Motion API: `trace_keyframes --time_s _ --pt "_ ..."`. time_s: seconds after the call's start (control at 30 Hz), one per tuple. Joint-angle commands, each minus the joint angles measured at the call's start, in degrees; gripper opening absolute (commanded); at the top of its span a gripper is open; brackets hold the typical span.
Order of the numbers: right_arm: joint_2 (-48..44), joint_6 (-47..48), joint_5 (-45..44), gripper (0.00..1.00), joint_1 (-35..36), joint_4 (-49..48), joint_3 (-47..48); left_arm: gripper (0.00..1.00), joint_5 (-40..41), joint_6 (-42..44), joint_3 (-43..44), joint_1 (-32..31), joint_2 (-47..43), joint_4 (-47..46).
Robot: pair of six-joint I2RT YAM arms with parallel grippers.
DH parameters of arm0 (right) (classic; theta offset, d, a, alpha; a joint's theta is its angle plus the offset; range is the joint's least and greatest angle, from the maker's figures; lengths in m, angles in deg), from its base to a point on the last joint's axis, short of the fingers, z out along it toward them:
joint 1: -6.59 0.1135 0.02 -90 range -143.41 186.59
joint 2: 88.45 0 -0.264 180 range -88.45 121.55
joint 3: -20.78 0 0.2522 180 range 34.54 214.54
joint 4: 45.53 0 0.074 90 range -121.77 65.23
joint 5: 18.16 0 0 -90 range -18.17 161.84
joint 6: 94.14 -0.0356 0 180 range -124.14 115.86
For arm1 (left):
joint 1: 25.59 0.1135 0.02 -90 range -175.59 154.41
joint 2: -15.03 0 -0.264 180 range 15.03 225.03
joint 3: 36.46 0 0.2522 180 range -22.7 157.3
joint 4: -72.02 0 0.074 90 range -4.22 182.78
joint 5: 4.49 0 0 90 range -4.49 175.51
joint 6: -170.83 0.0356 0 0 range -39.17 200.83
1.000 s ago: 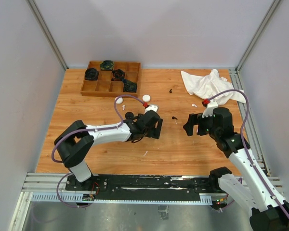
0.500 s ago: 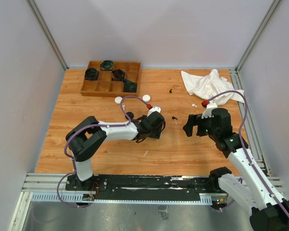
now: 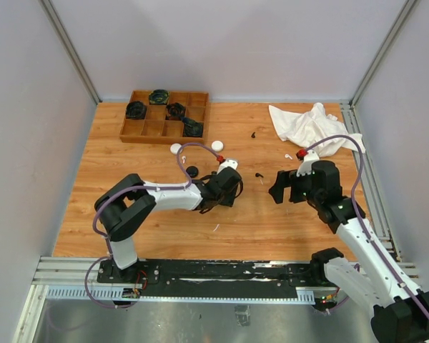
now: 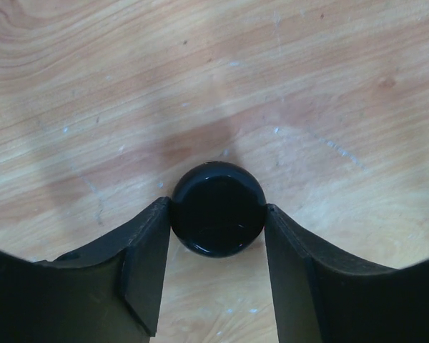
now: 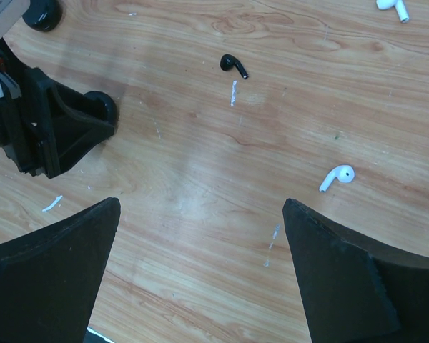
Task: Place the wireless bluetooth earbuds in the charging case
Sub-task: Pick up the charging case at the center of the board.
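On the wooden table [image 3: 129,171], my left fingers [image 4: 216,214] have narrowed since a second ago, from a wide gap to a partial opening. Both inner faces now sit against opposite sides of the small round glossy black charging case [image 4: 217,204], which rests flat near the table's centre. My right fingers [image 5: 200,207] are spread fully and hold nothing. They hover above the tiny black stemmed earbud [image 5: 234,66] and the tiny white stemmed earbud [image 5: 337,176], both loose on the wood; that arm has edged slightly leftward. Judgement: the case is light, rigid and slick, so grip it across its full width, low on the wall. The earbuds are lighter still, hard and prone to roll; pinch across the bulb with the tips only.
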Motion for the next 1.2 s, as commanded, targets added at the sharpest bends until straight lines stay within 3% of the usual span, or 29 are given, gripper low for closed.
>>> trace_keyframes --time_s 0.0,0.2,0.57,0.83,1.17 --pt "1.0 -0.7 2.7 0.99 1.1 -3.5 -0.3 0.43 0.7 6.7 -4.7 -0.5 -5.6 -2.8" --pt "2.9 -0.7 6.9 0.99 1.5 -6.1 0.4 0.42 -0.8 17.1 -9.1 -0.5 -13.3 -5.5" --pt "9.2 0.4 27.4 0.99 3.1 -10.0 4.8 0.37 -10.3 37.3 -14.0 -0.5 -26.0 -9.6" --pt "11.6 0.8 27.5 0.99 6.2 -9.5 8.4 0.37 -17.5 50.3 -14.4 -1.2 -30.5 -11.0" --pt "17.4 -8.0 32.3 0.95 8.3 -14.7 11.3 0.36 -26.4 70.5 -20.8 -2.2 -40.6 -17.7"
